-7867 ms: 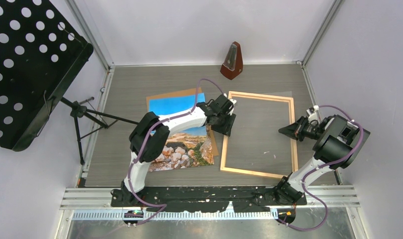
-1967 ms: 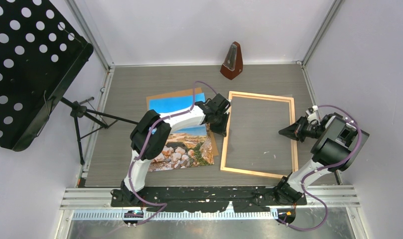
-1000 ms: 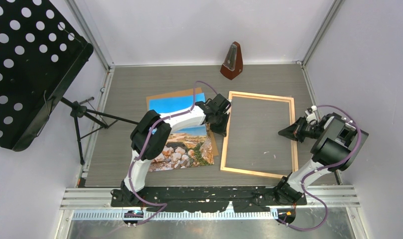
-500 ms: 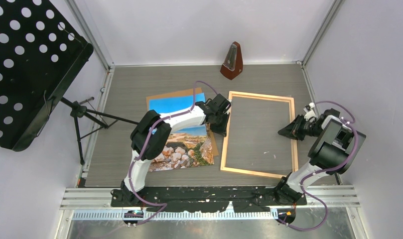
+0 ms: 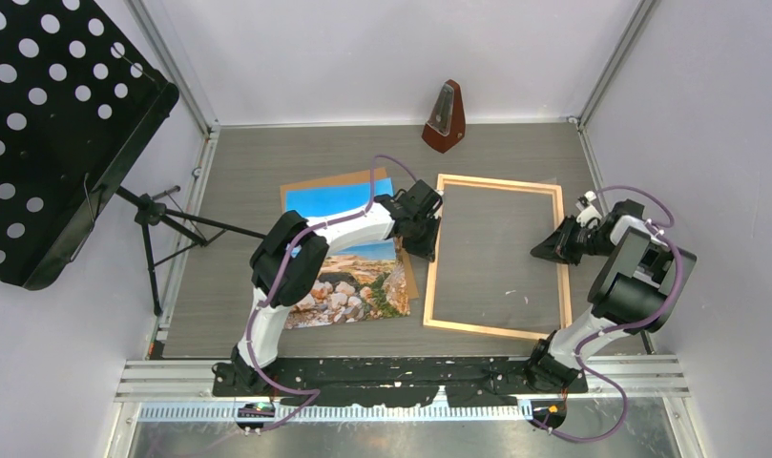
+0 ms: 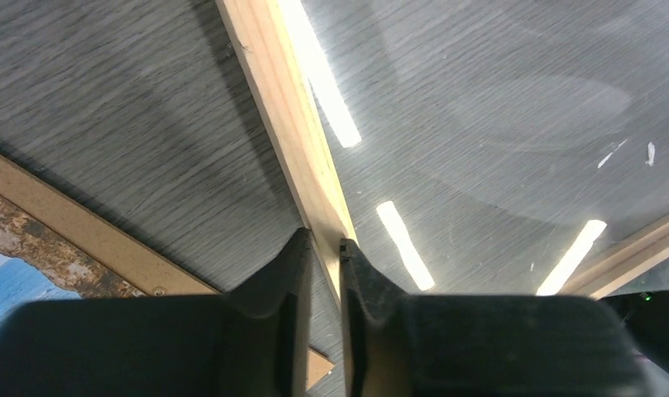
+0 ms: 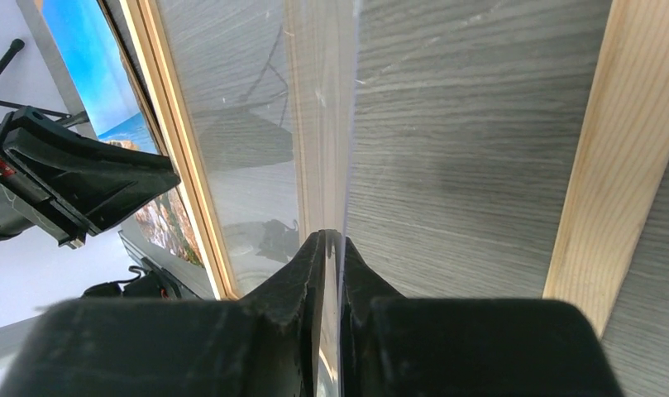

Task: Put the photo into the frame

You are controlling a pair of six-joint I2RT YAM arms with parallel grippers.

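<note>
The photo [image 5: 348, 258], blue sky over rocky shore, lies face up on a brown backing board [image 5: 315, 186], left of the frame. The light wood frame [image 5: 431, 258] lies flat at centre right. My left gripper [image 5: 423, 234] sits over the frame's left rail [image 6: 285, 107]. Its jaws stand a narrow gap apart [image 6: 322, 240], with wood and table showing between them. My right gripper [image 5: 546, 250] is at the frame's right rail [image 7: 612, 149], shut [image 7: 334, 236] on the edge of a clear sheet [image 7: 318, 124]. The sheet reaches across the frame's opening.
A brown metronome [image 5: 446, 116] stands at the back, beyond the frame. A black perforated music stand [image 5: 48, 124] overhangs the left side, with its tripod legs [image 5: 167, 224] on the table. Walls close in the left, back and right.
My right gripper has turned a little at the frame's right rail. The left arm, frame and photo have stayed put.
</note>
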